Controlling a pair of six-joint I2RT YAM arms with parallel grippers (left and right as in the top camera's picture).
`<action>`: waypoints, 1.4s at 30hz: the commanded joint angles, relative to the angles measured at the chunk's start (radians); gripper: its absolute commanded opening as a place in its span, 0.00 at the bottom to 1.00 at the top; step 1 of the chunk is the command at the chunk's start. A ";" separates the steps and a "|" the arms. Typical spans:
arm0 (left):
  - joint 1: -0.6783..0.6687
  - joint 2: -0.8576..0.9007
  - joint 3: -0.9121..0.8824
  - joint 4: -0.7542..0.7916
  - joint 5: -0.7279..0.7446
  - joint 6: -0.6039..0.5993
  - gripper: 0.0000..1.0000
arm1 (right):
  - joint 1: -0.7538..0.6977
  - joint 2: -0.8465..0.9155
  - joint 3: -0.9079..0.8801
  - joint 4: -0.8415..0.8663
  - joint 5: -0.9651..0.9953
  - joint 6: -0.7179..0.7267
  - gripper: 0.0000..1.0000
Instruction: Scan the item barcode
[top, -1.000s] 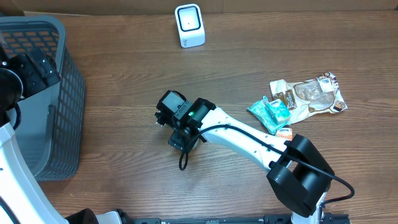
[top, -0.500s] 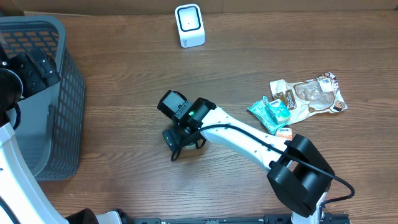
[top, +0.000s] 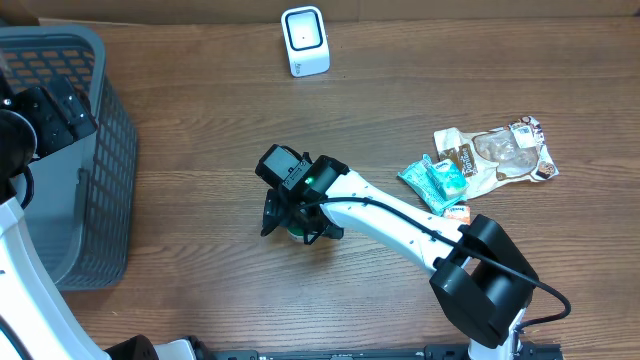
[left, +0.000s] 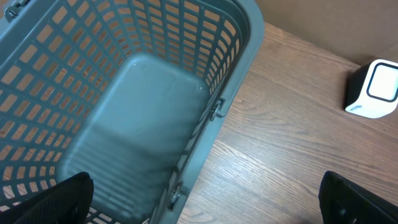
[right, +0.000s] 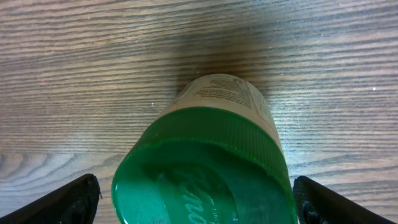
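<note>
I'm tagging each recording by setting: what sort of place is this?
Probably a mock shop checkout on a wooden table: a white barcode scanner stands at the far edge, a grey shopping basket sits to one side, and packaged snacks lie waiting.

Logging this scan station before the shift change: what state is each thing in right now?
Jar, green lid on, standing on the table.
Right tool, open, straddling the jar.
Left tool, open, above the basket.
Basket, nothing in the part shown.
Scanner, upright at the far edge.
Snack packets, lying flat, overlapping.
</note>
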 joint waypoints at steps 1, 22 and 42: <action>0.004 0.002 0.007 0.004 -0.006 0.016 1.00 | -0.005 0.003 0.020 0.003 0.010 0.042 1.00; 0.004 0.002 0.007 0.004 -0.006 0.016 0.99 | -0.006 0.009 -0.006 0.026 0.069 -0.280 0.45; 0.004 0.002 0.007 0.004 -0.006 0.016 1.00 | -0.016 0.003 0.061 0.034 0.122 -1.756 0.35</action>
